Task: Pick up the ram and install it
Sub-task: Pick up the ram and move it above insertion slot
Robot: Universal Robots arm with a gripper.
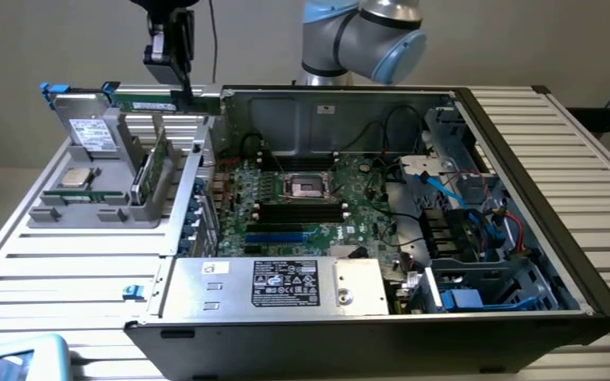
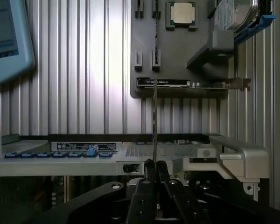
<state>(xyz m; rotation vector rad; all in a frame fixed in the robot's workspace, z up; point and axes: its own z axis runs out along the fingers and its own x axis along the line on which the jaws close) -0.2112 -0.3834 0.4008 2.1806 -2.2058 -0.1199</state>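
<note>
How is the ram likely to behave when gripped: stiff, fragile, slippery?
Seen edge-on in the tool, the ram runs dead straight, so it is probably stiff. It is very thin, so likely light, but it could crack if pushed sideways. Pinched at one edge, it may pivot or slip.

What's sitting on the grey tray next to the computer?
A square processor chip, a hard drive, a green circuit board standing on edge, and a long card at the near end. The drive covers the tray behind it.
</note>
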